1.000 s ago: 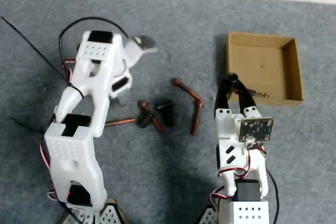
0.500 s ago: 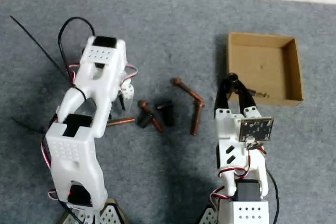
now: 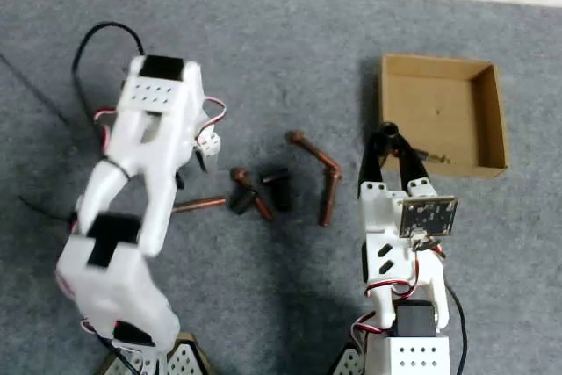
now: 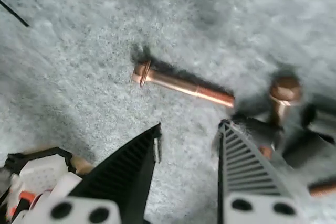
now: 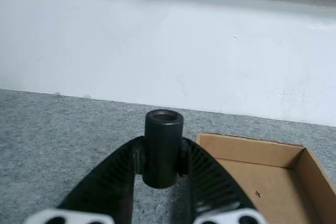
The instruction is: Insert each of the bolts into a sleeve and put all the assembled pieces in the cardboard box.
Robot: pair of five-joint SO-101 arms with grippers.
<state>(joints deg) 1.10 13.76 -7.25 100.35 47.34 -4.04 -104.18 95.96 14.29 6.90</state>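
The left gripper (image 4: 188, 129) hovers over the grey carpet (image 3: 290, 59) at the left-centre of the high view. Its fingers are spread, and a copper bolt (image 4: 181, 85) lies flat just beyond their tips. A loose sleeve (image 3: 277, 187) and a pair of bolts (image 3: 330, 198) lie near mid-frame. The right gripper (image 5: 161, 156), right of centre, has its fingers pinching a black sleeve (image 5: 164, 129) upright, just beside the cardboard box (image 3: 439, 64) at the upper right.

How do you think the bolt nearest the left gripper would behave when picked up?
The bolt looks like rigid metal, so probably stiff and heavy for its size. Its smooth round shank may slip in the open left gripper; the carpet should curb rolling.
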